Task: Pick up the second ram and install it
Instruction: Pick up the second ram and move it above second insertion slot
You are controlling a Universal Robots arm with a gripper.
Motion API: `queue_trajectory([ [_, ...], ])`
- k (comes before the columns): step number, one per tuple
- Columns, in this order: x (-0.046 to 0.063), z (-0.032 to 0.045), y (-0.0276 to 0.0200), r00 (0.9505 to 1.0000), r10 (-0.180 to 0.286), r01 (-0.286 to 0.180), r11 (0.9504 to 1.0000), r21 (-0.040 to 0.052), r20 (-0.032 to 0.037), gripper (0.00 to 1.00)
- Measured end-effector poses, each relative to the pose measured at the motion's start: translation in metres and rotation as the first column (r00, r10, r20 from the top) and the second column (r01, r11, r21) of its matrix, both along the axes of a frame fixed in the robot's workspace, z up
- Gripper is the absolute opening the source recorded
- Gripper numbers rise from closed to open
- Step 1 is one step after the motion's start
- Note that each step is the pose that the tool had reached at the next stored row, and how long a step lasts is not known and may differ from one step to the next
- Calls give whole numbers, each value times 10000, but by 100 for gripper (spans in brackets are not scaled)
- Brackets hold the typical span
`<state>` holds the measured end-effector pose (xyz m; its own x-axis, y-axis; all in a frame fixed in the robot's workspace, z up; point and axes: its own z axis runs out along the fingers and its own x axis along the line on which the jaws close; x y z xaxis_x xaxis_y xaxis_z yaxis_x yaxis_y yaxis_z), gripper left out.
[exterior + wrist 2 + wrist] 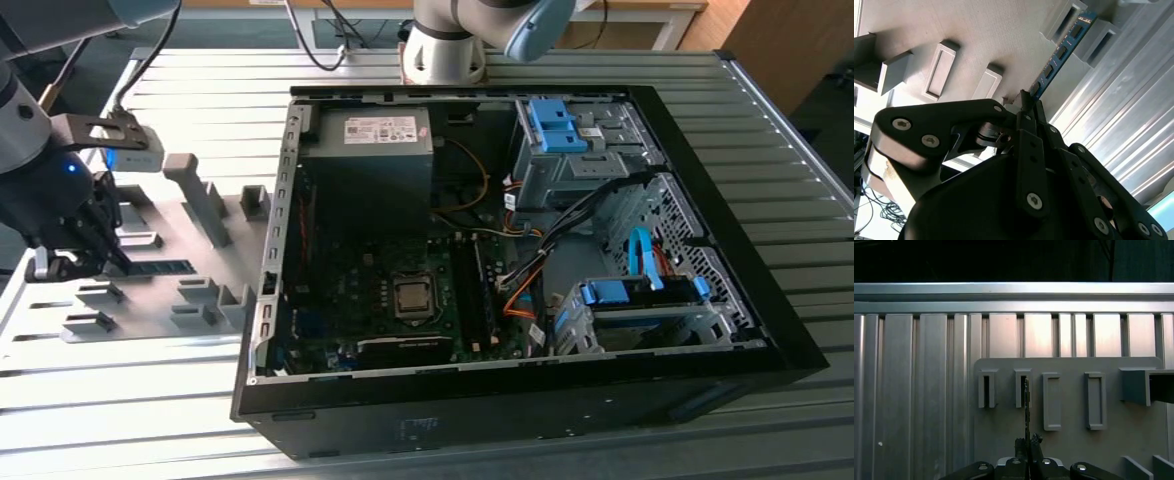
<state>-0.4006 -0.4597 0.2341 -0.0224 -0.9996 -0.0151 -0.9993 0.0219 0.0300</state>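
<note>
The second ram [1060, 50] is a thin blue board with black chips; in the first wrist view it shows edge-on [1027, 410]. My gripper [1029, 102] is shut on its near end, the fingers pinching the board from both sides. The stick's far end still sits by the slotted grey blocks [1023, 387] of the tray. In the exterior view the gripper [74, 262] is low over the tray at the exterior view's left, with the ram [163, 267] sticking out to the right from its fingers.
The grey tray [160, 320] carries several upright blocks and posts [200, 200]. To its right in the exterior view stands the open computer case [747, 330], with the motherboard's long black sockets [470, 290], cables and blue drive brackets [641, 292] inside.
</note>
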Motion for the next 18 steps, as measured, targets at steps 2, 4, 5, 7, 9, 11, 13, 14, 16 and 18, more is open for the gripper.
queue_trajectory([
  [2,0,12,0,10000,0,0,10000,1,1,14],
  [4,0,26,0,10000,0,0,10000,1,1,14],
  [5,0,31,0,10000,0,0,10000,2,2,14],
  [7,0,43,0,10000,0,0,10000,1,2,14],
  [9,0,59,0,10000,0,0,10000,1,1,14],
  [11,0,75,0,10000,0,0,10000,1,2,14],
  [13,0,85,0,10000,0,0,10000,2,3,14],
  [14,0,92,0,10000,0,0,10000,1,2,14],
  [16,0,104,0,10000,0,0,10000,2,2,14],
  [18,0,115,0,10000,0,0,10000,1,2,14],
])
